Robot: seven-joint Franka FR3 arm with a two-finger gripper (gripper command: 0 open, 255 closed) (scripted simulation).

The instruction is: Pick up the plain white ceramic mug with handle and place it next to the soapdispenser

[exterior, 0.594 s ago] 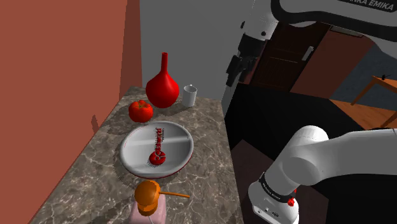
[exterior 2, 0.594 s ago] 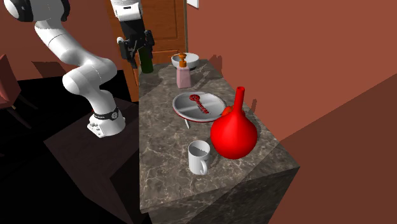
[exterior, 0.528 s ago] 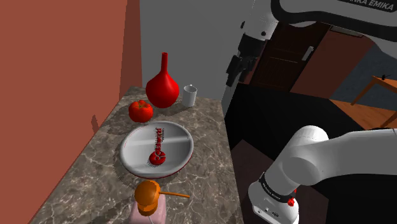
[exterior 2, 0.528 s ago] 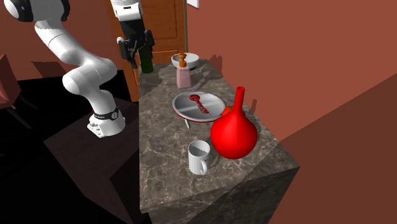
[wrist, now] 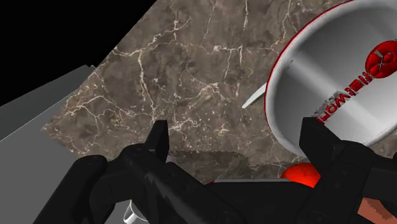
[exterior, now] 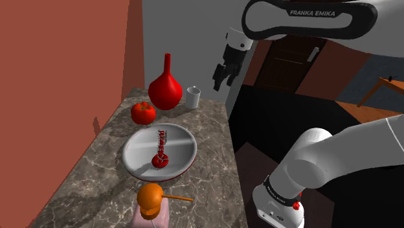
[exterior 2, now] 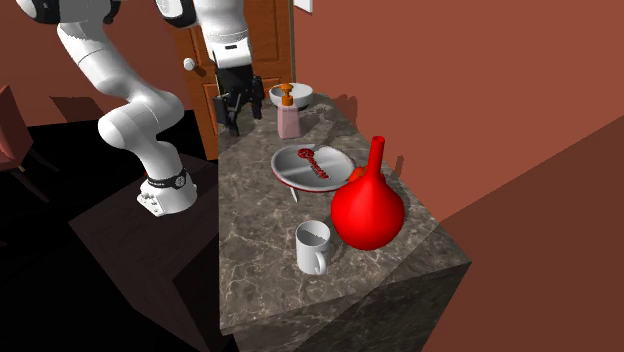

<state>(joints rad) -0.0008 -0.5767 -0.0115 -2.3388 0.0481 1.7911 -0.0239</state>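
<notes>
- The black two-finger claw [exterior: 219, 81] had swung over from beside the surface. In the shoulder view it had moved left and now hung by the far end of the dark marble surface [exterior: 213, 155].
- In the wrist view its fingers [wrist: 157, 137] stood wide apart with only bare marble between them, so it gripped nothing.
- The plain white mug with a handle [exterior 2: 313, 247] had not moved. It stood upright at one end of the surface, just beside the red bulb-shaped vase with a long neck [exterior 2: 367, 208].
- The pink soap dispenser with an orange pump [exterior 2: 288, 112] stood at the opposite end, with the round white plate with a red rim [exterior 2: 312, 163] between it and the mug.
- In the second exterior view the claw [exterior 2: 233, 120] was nearer the dispenser than the mug, so the approach had probably only begun.
- A white sliver low by one finger in the wrist view was too cropped to identify.
</notes>
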